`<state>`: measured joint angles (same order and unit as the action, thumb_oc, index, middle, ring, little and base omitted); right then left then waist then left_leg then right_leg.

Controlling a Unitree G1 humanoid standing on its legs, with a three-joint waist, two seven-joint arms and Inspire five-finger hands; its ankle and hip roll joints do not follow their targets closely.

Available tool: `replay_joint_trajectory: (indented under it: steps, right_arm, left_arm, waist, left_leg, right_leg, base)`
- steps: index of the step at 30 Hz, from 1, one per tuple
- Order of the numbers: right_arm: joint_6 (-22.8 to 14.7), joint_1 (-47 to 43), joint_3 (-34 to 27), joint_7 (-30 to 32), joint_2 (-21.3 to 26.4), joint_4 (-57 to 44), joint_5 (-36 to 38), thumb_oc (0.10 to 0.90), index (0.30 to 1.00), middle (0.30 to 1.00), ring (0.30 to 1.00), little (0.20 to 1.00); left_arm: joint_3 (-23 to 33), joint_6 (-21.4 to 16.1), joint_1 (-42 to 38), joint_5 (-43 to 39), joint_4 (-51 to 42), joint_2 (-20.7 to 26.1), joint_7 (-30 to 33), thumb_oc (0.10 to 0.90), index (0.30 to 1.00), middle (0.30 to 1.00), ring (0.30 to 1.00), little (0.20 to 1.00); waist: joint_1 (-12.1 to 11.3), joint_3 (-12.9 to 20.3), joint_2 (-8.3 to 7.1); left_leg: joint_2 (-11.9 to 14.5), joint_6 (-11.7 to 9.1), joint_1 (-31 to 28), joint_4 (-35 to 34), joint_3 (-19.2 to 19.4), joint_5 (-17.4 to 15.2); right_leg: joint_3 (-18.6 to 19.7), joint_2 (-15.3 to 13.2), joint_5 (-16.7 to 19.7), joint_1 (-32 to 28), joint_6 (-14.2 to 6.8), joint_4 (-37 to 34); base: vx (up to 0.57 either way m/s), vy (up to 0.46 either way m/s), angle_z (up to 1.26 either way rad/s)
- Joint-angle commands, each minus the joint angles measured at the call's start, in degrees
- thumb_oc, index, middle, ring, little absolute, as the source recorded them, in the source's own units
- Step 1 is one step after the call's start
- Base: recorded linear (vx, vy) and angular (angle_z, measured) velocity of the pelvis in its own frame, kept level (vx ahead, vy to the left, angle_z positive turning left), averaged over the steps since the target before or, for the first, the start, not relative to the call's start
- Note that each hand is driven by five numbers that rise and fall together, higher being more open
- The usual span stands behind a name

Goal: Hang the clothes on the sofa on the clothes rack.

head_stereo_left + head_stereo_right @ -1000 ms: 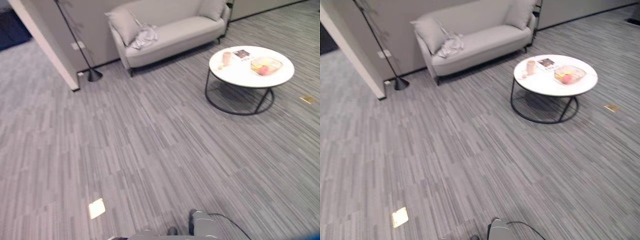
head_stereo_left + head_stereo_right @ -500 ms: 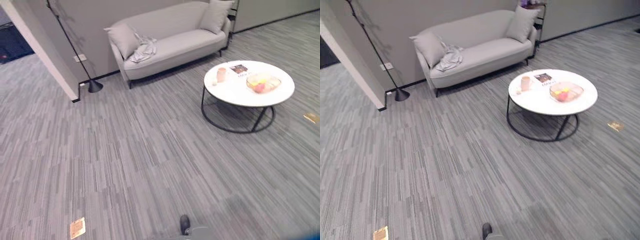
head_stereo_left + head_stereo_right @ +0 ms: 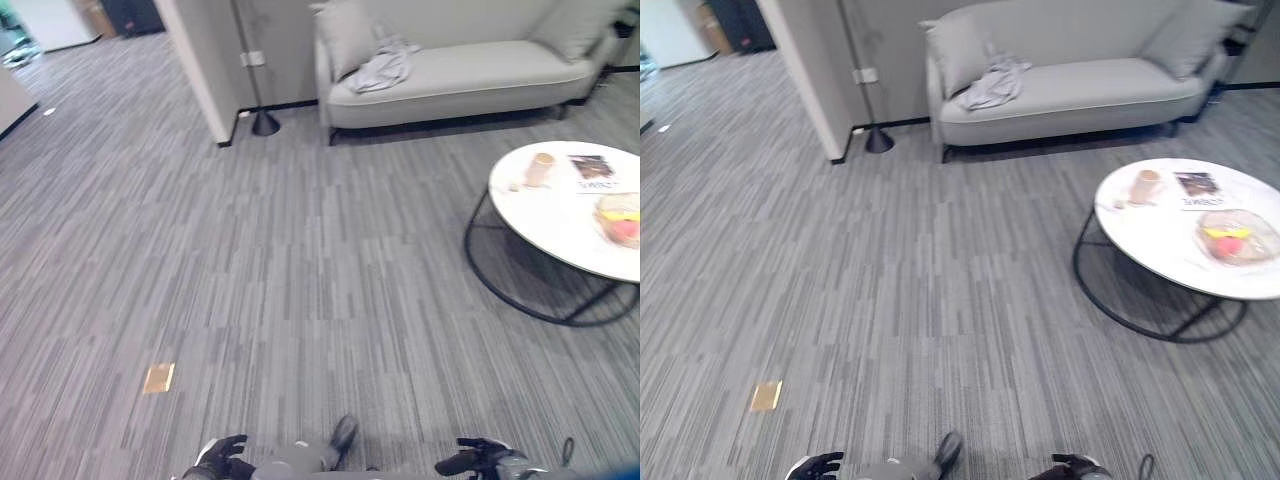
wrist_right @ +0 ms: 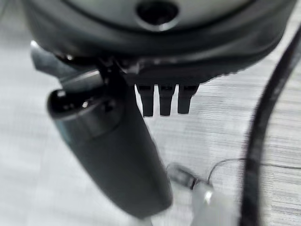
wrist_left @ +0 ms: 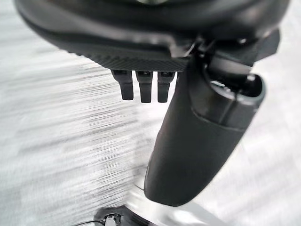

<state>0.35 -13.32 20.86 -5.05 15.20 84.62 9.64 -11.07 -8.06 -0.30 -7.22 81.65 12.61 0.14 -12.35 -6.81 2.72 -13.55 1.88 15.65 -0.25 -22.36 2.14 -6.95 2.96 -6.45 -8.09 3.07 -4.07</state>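
A crumpled grey garment (image 3: 381,68) lies on the left end of the light grey sofa (image 3: 480,80), against a cushion (image 3: 345,35), far across the carpet from me. My left hand (image 3: 216,456) and right hand (image 3: 470,462) hang low at the near edge of the eye views, well away from the sofa. In the left wrist view the left hand (image 5: 197,141) has straight fingers and holds nothing. The right hand (image 4: 113,150) looks the same in its own wrist view, over bare carpet.
A round white table (image 3: 545,215) on a black wire frame stands at the right, carrying a cup (image 3: 540,168), a magazine (image 3: 598,170) and a fruit bowl (image 3: 622,215). A floor lamp base (image 3: 264,124) and a wall corner (image 3: 205,70) stand left of the sofa. A brass floor plate (image 3: 158,378) is set in the carpet.
The camera has swung, so the sofa and table now sit further right in the picture. Both hands have come into view at the bottom edge.
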Motion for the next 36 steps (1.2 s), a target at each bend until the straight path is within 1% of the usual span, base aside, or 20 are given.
replay_joint_trajectory:
  steps: [1,3,4,5,7,8,9,11,12,15,16,17,21,23,24,25,27,30,33,36]
  right_arm:
    - [-1.4,5.5,2.2,-1.4,-2.7,-2.8,-6.6,0.800,0.900,0.900,0.900,0.900]
    - [-1.6,7.0,2.3,-1.2,-3.9,-2.9,-7.4,0.800,0.900,0.900,0.900,0.900]
    - [-1.6,7.0,2.3,-1.2,-3.9,-2.9,-7.4,0.800,0.900,0.900,0.900,0.900]
    - [-1.5,8.5,1.8,-2.0,-4.6,-2.4,-5.9,0.800,0.900,0.900,0.900,0.900]
    - [-1.5,9.0,2.0,-2.0,-4.6,-2.1,-5.0,0.800,0.900,0.900,0.900,0.900]
    - [-2.0,9.3,2.5,-1.2,-4.5,-3.1,-5.1,0.800,0.900,0.900,0.900,0.900]
    - [-2.0,9.2,2.5,-1.2,-4.5,-3.1,-5.1,0.800,0.900,0.900,0.900,0.900]
    - [-2.6,8.9,4.2,-0.3,-4.8,-5.5,-6.3,0.800,0.900,0.900,0.900,0.900]
    - [-2.6,8.4,5.1,0.0,-4.7,-7.5,-7.1,0.800,0.900,0.900,0.900,0.900]
    - [-2.5,6.2,7.9,1.1,-4.9,-11.3,-9.5,0.800,0.900,0.900,0.900,0.900]
    - [-2.5,6.2,7.9,1.1,-4.9,-11.3,-9.5,0.800,0.900,0.900,0.900,0.900]
    - [-1.8,5.3,9.6,1.9,-4.4,-12.5,-13.0,0.800,0.900,0.900,0.900,0.900]
    - [-1.9,3.5,13.0,2.9,-4.2,-14.0,-18.6,0.800,0.900,0.900,0.900,0.900]
    - [-1.9,2.9,14.1,3.7,-3.0,-15.2,-21.9,0.800,0.900,0.900,0.900,0.900]
    - [-1.7,2.1,14.0,4.5,-2.4,-16.2,-20.8,0.800,0.900,0.900,0.900,0.900]
    - [-1.7,2.1,14.0,4.5,-2.3,-16.2,-20.8,0.800,0.900,0.900,0.900,0.900]
    - [-1.4,0.9,13.8,5.2,-2.2,-14.5,-18.7,0.800,0.900,0.900,0.900,0.900]
    - [-1.2,0.8,13.5,6.6,-2.8,-10.8,-17.1,0.800,0.900,0.900,0.900,0.900]
    - [-1.4,1.8,14.7,6.1,-3.7,-9.5,-18.9,0.800,0.900,0.900,0.900,0.900]
    - [-1.4,2.7,15.4,5.5,-4.0,-8.3,-19.6,0.800,0.900,0.900,0.900,0.900]
  left_arm:
    - [0.8,-0.3,3.6,-1.9,4.9,1.0,0.5,0.800,0.900,0.900,0.900,0.900]
    - [0.3,-0.1,4.9,0.3,5.6,0.9,0.5,0.800,0.900,0.900,0.900,0.900]
    - [0.3,-0.1,4.9,0.3,5.6,0.9,0.5,0.800,0.900,0.900,0.900,0.900]
    - [-1.3,0.1,5.0,2.5,5.8,0.9,-0.2,0.800,0.900,0.900,0.900,0.900]
    - [-2.9,0.1,3.9,3.1,4.6,1.4,-0.2,0.800,0.900,0.900,0.900,0.900]
    - [-4.9,-0.3,2.0,4.0,2.2,2.1,0.2,0.800,0.900,0.900,0.900,0.900]
    - [-4.8,-0.3,2.0,4.0,2.2,2.1,0.2,0.800,0.900,0.900,0.900,0.900]
    - [-7.0,-1.1,-0.9,4.3,-0.7,2.5,1.2,0.800,0.900,0.900,0.900,0.900]
    - [-7.2,-1.6,-2.1,3.9,-2.8,3.2,1.9,0.800,0.900,0.900,0.900,0.900]
    - [-6.7,-2.6,-4.6,2.6,-6.5,4.9,3.8,0.800,0.900,0.900,0.900,0.900]
    - [-6.7,-2.6,-4.6,2.6,-6.5,4.9,3.8,0.800,0.900,0.900,0.900,0.900]
    - [-8.1,-2.8,-7.0,4.0,-7.8,4.9,4.7,0.800,0.900,0.900,0.900,0.900]
    - [-11.8,-2.9,-5.5,8.3,-6.9,3.2,4.7,0.800,0.900,0.900,0.900,0.900]
    - [-11.9,-2.5,-4.3,9.0,-5.4,2.3,4.6,0.800,0.900,0.900,0.900,0.900]
    - [-12.1,-2.3,-4.1,8.8,-5.3,2.1,5.0,0.800,0.900,0.900,0.900,0.900]
    - [-12.1,-2.3,-4.2,8.8,-5.3,2.1,5.0,0.800,0.900,0.900,0.900,0.900]
    - [-11.6,-1.8,-2.6,8.0,-2.9,1.1,4.6,0.800,0.900,0.900,0.900,0.900]
    - [-6.8,-1.9,-2.1,1.2,-1.9,0.8,6.3,0.800,0.900,0.900,0.900,0.900]
    - [-6.6,-1.9,-0.7,2.0,-0.7,0.1,6.4,0.800,0.900,0.900,0.900,0.900]
    - [-7.4,-1.9,-0.6,3.3,-0.4,-0.2,6.2,0.800,0.900,0.900,0.900,0.900]
  waist:
    - [-3.8,4.0,-1.20]
    - [-4.2,5.7,-2.60]
    - [-4.3,5.7,-2.61]
    - [-4.0,6.1,-2.50]
    - [-3.3,5.7,-0.94]
    - [-1.5,4.7,0.85]
    - [-1.7,4.8,0.82]
    - [0.5,3.6,1.13]
    - [1.6,3.2,1.15]
    - [2.6,2.0,0.68]
    - [2.6,2.0,0.78]
    - [3.4,1.2,0.21]
    - [3.3,2.3,-0.37]
    - [3.4,2.6,-0.58]
    - [2.7,0.2,-1.26]
    - [2.7,0.4,-1.07]
    - [1.4,-0.9,-1.64]
    - [-0.9,-0.5,-2.77]
    - [-0.6,1.1,-1.27]
    - [-0.5,0.6,-0.32]
  left_leg:
    - [-1.1,3.7,-6.0,-4.8,-1.5,4.2]
    - [-2.0,5.9,-9.5,-4.8,-1.0,2.7]
    - [-2.0,5.9,-9.5,-4.8,-1.0,2.7]
    - [-3.3,8.0,-14.2,-4.8,-2.3,0.9]
    - [-3.3,9.3,-18.0,-4.8,-3.7,-0.6]
    - [-1.8,9.4,-20.9,-4.8,-4.6,-2.0]
    - [-1.7,9.3,-20.8,-4.8,-4.4,-2.2]
    - [0.6,7.1,-21.7,-4.8,-5.0,-2.0]
    - [1.7,5.8,-21.8,-4.8,-5.2,-2.4]
    - [2.8,2.8,-22.5,-4.8,-6.0,-3.3]
    - [2.9,2.8,-22.5,-4.8,-6.1,-3.2]
    - [3.0,1.9,-23.3,-4.8,-5.6,-4.4]
    - [6.0,1.6,-28.0,-4.8,-5.5,-7.8]
    - [6.2,-0.2,-24.9,7.7,-2.3,-7.2]
    - [3.6,-2.0,-12.8,28.6,-0.6,-3.3]
    - [3.7,-2.0,-12.3,29.5,-0.5,-3.6]
    - [3.2,0.9,-5.1,38.3,1.9,-4.7]
    - [0.1,2.4,-5.0,25.8,-0.2,-10.8]
    - [-0.6,1.0,-6.2,-0.6,-6.9,-1.9]
    - [-2.0,-0.1,-3.7,-4.8,-9.4,-1.4]
  right_leg:
    - [3.7,-8.4,-3.1,-4.7,-5.2,7.7]
    - [1.8,-12.9,4.8,-3.4,-7.7,13.9]
    - [1.8,-12.9,4.8,-3.4,-7.7,14.0]
    - [-1.1,-18.9,13.0,0.4,-7.4,29.2]
    - [-2.5,-23.6,15.0,3.9,-4.8,39.3]
    - [-1.1,-21.8,8.1,9.6,-2.3,44.8]
    - [-1.0,-21.7,7.8,9.9,-2.1,45.1]
    - [0.3,-12.4,0.1,16.1,-1.4,41.1]
    - [0.2,-9.0,-0.8,17.1,-2.6,35.3]
    - [0.6,-3.0,3.5,17.7,-5.7,12.0]
    - [0.6,-2.9,4.1,17.3,-5.7,10.9]
    - [3.8,-2.0,8.3,18.3,-7.9,1.3]
    - [3.9,-1.7,8.3,16.2,-5.8,3.3]
    - [4.1,-1.8,6.9,13.3,-4.8,4.0]
    - [6.6,-2.1,7.4,10.2,-3.8,1.5]
    - [6.6,-1.9,7.5,10.4,-3.8,1.4]
    - [7.9,-1.3,6.8,6.8,-2.6,-0.9]
    - [7.3,-2.9,4.8,4.7,-3.3,-0.9]
    - [6.6,-1.7,3.2,4.5,-3.5,-0.9]
    - [6.5,-1.2,1.6,2.4,-3.3,-0.9]
  base:
    - [0.77,0.253,-0.71]
    - [0.72,0.274,-0.48]
    - [0.65,0.349,-0.14]
    - [0.62,0.399,-0.14]
    - [0.71,0.420,-0.16]
    - [0.42,0.183,-0.03]
    - [0.31,0.039,0.26]
    - [0.17,-0.167,0.75]
    - [0.22,-0.208,0.98]
    - [0.28,-0.163,0.92]
    - [0.39,-0.114,0.33]
    - [0.40,-0.094,0.36]
    - [0.64,-0.161,0.16]
    - [0.65,-0.153,0.07]
    - [0.38,-0.054,0.33]
    - [0.27,-0.079,0.94]
    - [0.28,-0.077,0.76]
    - [0.41,-0.016,-0.03]
    - [0.34,0.063,0.24]
    - [0.36,0.130,0.31]
